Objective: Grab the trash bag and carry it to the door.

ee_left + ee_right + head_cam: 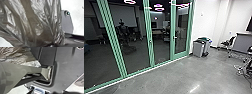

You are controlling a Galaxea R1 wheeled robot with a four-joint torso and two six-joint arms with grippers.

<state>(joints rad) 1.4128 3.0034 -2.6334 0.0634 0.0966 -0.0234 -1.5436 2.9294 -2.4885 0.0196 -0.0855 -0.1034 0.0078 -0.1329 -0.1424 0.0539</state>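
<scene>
Left pincer and right pincer are working where I cannot tell how far either is opening, or whether either is gripping anything. Close before the left wrist, the bag (37,22) is hanging in thin, crinkled, brownish folds; part of it is also showing in the right wrist view. Whether it is touching either pincer, I cannot tell.

Grey floor (166,80) is spreading smoothly ahead, catching a bright streak toward the near right. On the left, a green-framed glass wall (116,50) is running from near to far, its handled door (172,45) standing toward the right end. Rings of light (159,9) are glowing high in the glass. Farther along, grey bins (198,49) are standing by a white wall (206,15); right of them, a chair (229,41) is sitting beside a desk (244,43).
</scene>
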